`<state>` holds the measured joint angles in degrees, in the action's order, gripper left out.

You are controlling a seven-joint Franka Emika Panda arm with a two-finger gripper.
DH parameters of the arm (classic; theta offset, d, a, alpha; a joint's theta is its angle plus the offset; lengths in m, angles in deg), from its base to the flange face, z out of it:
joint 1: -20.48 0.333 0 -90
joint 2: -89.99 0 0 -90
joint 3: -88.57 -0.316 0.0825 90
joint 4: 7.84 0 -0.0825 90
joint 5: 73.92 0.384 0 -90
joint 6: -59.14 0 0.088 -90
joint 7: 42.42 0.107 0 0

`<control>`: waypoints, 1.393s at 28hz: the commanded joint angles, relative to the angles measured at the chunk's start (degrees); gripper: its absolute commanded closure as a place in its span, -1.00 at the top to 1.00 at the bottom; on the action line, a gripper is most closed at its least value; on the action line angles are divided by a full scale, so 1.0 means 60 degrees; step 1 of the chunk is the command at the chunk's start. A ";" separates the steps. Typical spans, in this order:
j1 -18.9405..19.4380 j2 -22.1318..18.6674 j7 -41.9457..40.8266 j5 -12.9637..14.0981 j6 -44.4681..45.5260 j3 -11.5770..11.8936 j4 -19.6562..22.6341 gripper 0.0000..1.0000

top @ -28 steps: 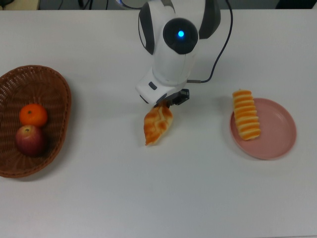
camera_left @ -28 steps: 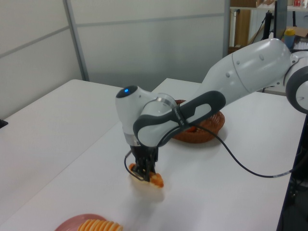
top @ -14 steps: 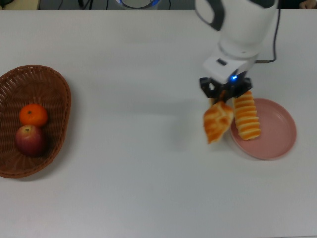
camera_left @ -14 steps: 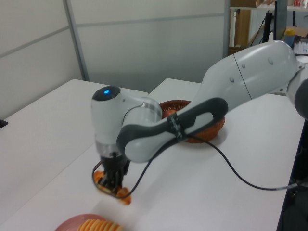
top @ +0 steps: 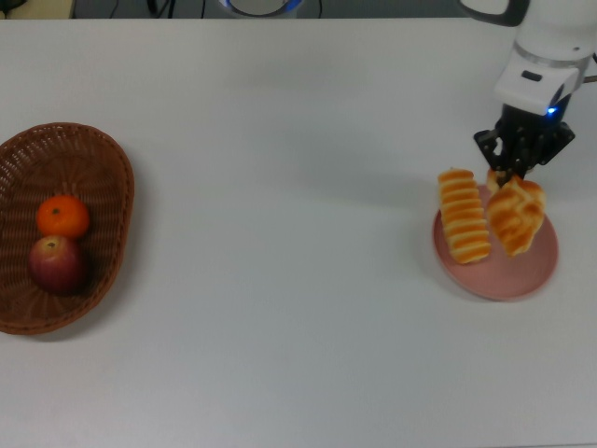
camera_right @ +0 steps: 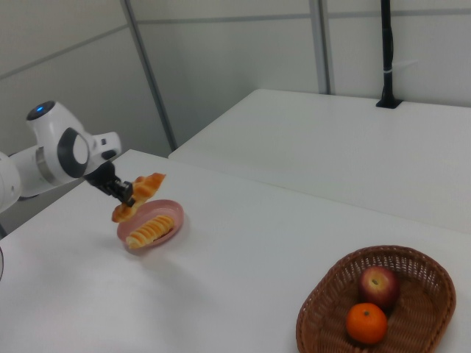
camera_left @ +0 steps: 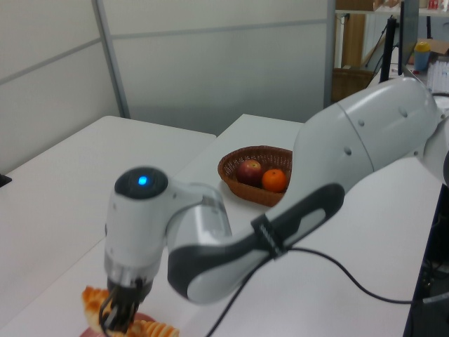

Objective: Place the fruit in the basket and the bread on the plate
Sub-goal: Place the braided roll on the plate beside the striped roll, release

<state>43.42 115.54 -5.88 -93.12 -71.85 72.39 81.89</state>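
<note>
Mostly bare white table (top: 280, 308) — grey partitions (camera_right: 221, 66).

The braided loaf (top: 516, 215) was held by the pincer (top: 512, 177) over the pink plate (top: 508, 278), beside the ridged roll (top: 464, 216) lying there. The mandarin (top: 62, 217) and apple (top: 58, 264) were seen in the basket (top: 110, 168) across the worktop (top: 280, 280).

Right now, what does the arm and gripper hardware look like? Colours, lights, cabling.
The arm is glossy white with rounded shells and dark grey bands at the joints. A blue light glows on the wrist housing. A black cable runs along the forearm and hangs free over the table. The gripper is black, small next to the white wrist, with two fingers.
</note>
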 commanded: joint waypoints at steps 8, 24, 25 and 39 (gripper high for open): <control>0.0674 0.0839 0.0605 -0.0272 -0.0054 0.0176 -0.0688 -0.82; 0.0600 0.0898 0.0269 -0.0229 -0.0024 0.0982 -0.0483 0.47; 0.0600 0.0912 0.0254 -0.0228 -0.0024 0.0982 -0.0468 0.75; 0.0600 -0.0331 0.0620 0.0650 0.0794 0.0938 -0.0541 1.00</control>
<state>46.35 118.90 -3.45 -91.98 -71.65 77.62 78.14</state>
